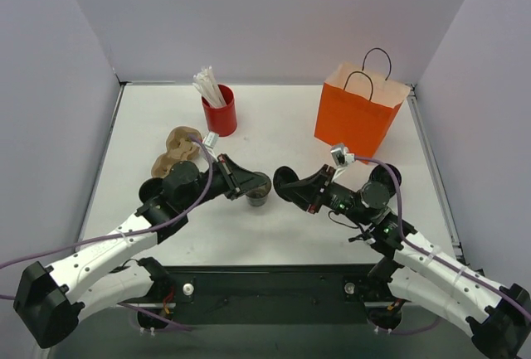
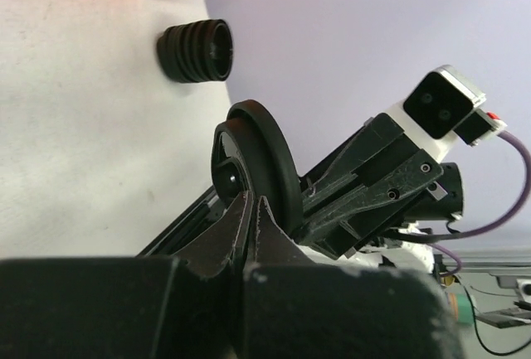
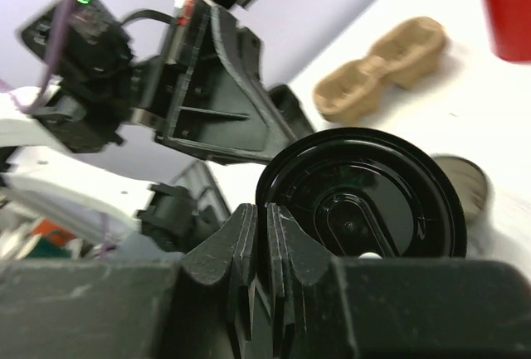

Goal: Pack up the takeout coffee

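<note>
While the small dark cup [image 1: 258, 197] stands lidless near the middle of the bench [image 1: 290, 131], a round black lid [image 3: 365, 201] hangs on edge just above it, between the two arms. Left gripper [image 1: 247, 181]: fingers pressed together, empty, just short of the lid. Right gripper [image 1: 284, 185]: fingers all but closed, pinching the lid's rim. Cardboard carrier [image 1: 176, 150] lies just behind the left arm. Red cup [image 1: 221, 114] and orange bag [image 1: 357, 118] stand farther back.

L arm [image 1: 99, 257], R arm [image 1: 440, 274]: white links, blk joints, purple cables [image 1: 99, 239]; L gripper [image 2: 253, 204], R gripper [image 3: 267, 208] blk.
</note>
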Controlling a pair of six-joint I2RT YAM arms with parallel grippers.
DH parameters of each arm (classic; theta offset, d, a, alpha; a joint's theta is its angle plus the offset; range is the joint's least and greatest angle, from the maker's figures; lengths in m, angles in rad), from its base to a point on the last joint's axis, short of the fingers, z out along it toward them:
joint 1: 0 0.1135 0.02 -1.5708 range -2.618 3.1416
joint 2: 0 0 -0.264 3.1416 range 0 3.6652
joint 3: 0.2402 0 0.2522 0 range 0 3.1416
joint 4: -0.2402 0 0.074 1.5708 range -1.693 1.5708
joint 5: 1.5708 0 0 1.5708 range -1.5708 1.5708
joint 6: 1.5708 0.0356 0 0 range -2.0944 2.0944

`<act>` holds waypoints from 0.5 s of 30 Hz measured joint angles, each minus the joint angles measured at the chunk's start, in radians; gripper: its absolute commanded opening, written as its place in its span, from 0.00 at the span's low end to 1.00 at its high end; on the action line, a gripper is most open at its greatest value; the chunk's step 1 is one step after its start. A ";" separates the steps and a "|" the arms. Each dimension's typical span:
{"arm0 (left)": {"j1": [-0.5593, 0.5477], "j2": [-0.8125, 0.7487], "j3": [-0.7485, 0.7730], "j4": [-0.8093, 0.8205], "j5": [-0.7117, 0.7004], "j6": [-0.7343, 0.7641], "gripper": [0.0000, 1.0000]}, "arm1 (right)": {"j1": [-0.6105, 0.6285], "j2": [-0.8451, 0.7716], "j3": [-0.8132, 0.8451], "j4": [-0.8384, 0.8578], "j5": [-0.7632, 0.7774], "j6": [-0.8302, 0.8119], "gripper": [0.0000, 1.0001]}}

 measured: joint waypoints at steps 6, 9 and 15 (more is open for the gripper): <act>0.000 0.110 0.000 -0.004 0.021 0.048 0.00 | 0.000 -0.065 -0.066 -0.154 0.175 -0.074 0.05; 0.000 0.114 0.001 -0.031 0.019 0.092 0.00 | 0.000 -0.076 -0.076 -0.234 0.268 -0.107 0.05; 0.001 0.101 0.088 -0.182 -0.028 0.229 0.07 | 0.000 -0.072 -0.132 -0.321 0.373 -0.137 0.05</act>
